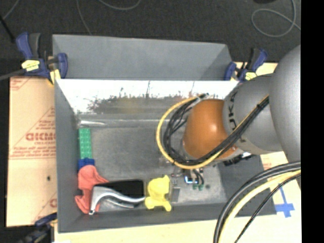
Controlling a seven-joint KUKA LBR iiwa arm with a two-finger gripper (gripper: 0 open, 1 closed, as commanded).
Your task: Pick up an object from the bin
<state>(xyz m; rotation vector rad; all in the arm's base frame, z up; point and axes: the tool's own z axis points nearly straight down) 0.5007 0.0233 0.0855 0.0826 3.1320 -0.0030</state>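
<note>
Metal claw (187,180) sits low by the bin's (142,219) front wall; whether it is spread or pressed together cannot be told. A lumpy, rubbery yellow toy (159,191) lies just left. Closing off-centre could shove it or snag the black-handled tool (124,190). A floppy pink piece (86,178) and a studded green block (84,142) lie farther left.

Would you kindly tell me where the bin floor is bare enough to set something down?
The bin floor is bare mid-bin, between the green studded block and the arm's orange cover. The lower-left corner is crowded: pink thing, black thing, yellow thing.
</note>
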